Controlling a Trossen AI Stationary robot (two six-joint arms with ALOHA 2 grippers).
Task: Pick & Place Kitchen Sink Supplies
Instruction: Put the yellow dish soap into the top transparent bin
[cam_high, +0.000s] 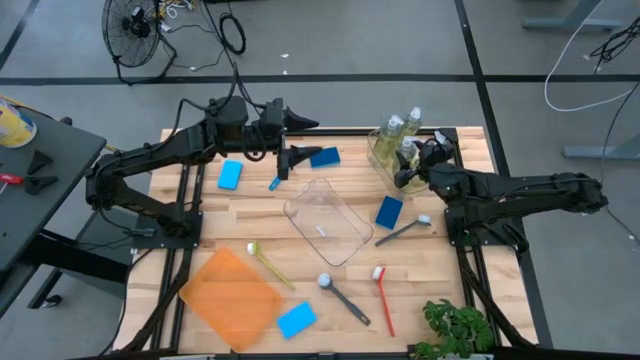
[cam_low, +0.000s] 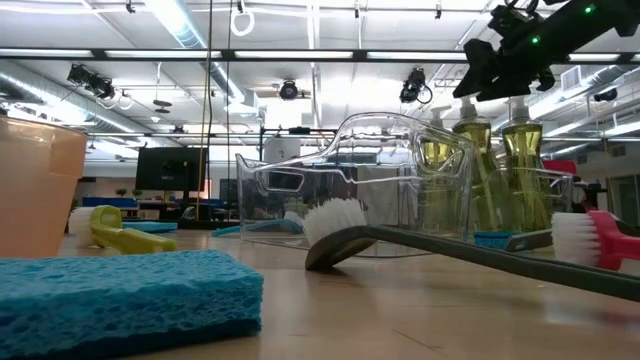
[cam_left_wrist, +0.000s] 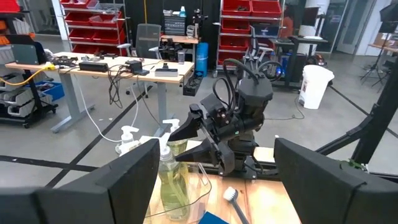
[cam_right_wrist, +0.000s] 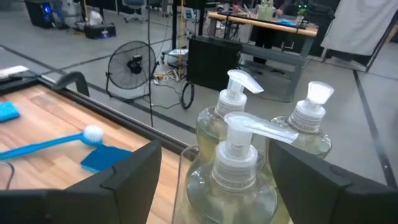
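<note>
At the far right corner of the wooden worktop (cam_high: 250, 225), three soap bottles (cam_high: 402, 135) stand together inside a small clear tub (cam_high: 385, 160); the right claw (cam_high: 425, 152) hovers just above them, its two fingers spread wide with a pump head between them in the right wrist view (cam_right_wrist: 239, 134), not touching either finger, so it holds nothing; the left claw (cam_high: 305, 123) hangs over the far edge of the worktop, pointing toward the right arm, fingers wide apart and empty.

A larger clear tub (cam_high: 328, 220) sits empty near the middle of the worktop, turned at an angle; a blue brush (cam_high: 282, 170) lies near the far edge beside the left arm, with a blue sponge (cam_high: 324, 156) just beyond it and another blue sponge (cam_high: 230, 175) farther left; a third blue sponge (cam_high: 389, 211) lies right of the large tub, with a grey brush (cam_high: 403, 230) just beside it; a yellow-green brush (cam_high: 268, 262) lies left of the tub's near end; a dark-handled brush (cam_high: 342, 295) and a red brush (cam_high: 384, 296) lie side by side toward the near edge; a fourth blue sponge (cam_high: 297, 319) rests at the near edge, just beside the flat orange tray (cam_high: 230, 297) in the near left corner; a small green plant (cam_high: 458, 327) stands at the near right corner.
</note>
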